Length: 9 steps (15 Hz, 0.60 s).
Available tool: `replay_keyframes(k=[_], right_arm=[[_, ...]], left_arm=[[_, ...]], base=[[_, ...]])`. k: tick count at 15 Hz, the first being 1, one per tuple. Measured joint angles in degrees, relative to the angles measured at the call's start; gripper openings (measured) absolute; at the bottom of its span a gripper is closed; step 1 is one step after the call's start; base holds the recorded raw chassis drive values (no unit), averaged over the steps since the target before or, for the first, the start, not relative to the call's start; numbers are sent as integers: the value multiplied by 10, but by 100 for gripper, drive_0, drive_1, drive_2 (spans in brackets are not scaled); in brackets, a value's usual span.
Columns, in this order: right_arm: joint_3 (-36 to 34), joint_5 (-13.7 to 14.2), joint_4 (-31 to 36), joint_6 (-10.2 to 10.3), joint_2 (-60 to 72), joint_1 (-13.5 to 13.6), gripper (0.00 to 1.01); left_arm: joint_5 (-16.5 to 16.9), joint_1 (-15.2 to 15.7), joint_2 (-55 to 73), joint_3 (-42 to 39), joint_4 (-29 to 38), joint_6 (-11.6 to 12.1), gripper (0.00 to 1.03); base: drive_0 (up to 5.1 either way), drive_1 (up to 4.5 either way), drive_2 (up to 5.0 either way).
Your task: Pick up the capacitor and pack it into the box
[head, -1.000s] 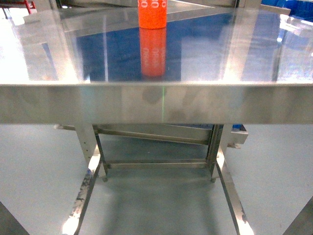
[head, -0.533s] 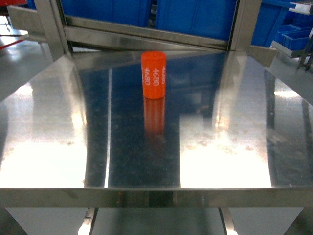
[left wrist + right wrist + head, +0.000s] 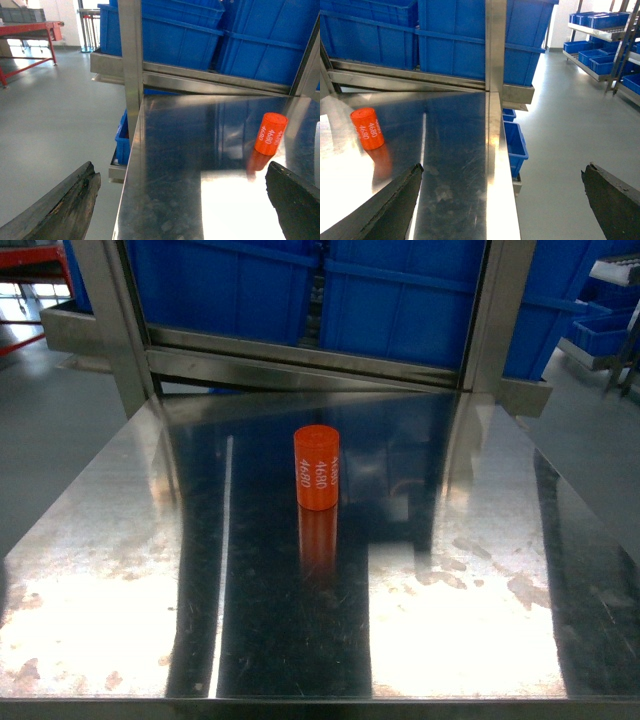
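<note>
While orange capacitor (image 3: pixel 317 468) stands upright at table (image 3: pixel 480 620) centre, left gripper (image 3: pixel 180 200) and right gripper (image 3: pixel 505 200) are held spread wide, empty; blue bins (image 3: pixel 400 290) seen at 12 o'clock.

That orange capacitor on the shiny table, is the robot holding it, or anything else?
Nothing is held. The orange capacitor stands alone on the steel table. In each wrist view the dark fingers are spread wide with nothing between them.

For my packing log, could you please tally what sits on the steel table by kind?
Orange capacitor marked 4680: 1
Peach-pink box: 0 in view
Total on the table: 1
</note>
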Motion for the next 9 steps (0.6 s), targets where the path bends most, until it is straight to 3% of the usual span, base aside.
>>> replay_keyframes(k=[9], right_arm=[[0,0,0,0,0,0,98]], left_arm=[[0,0,0,0,0,0,98]], base=[[0,0,0]])
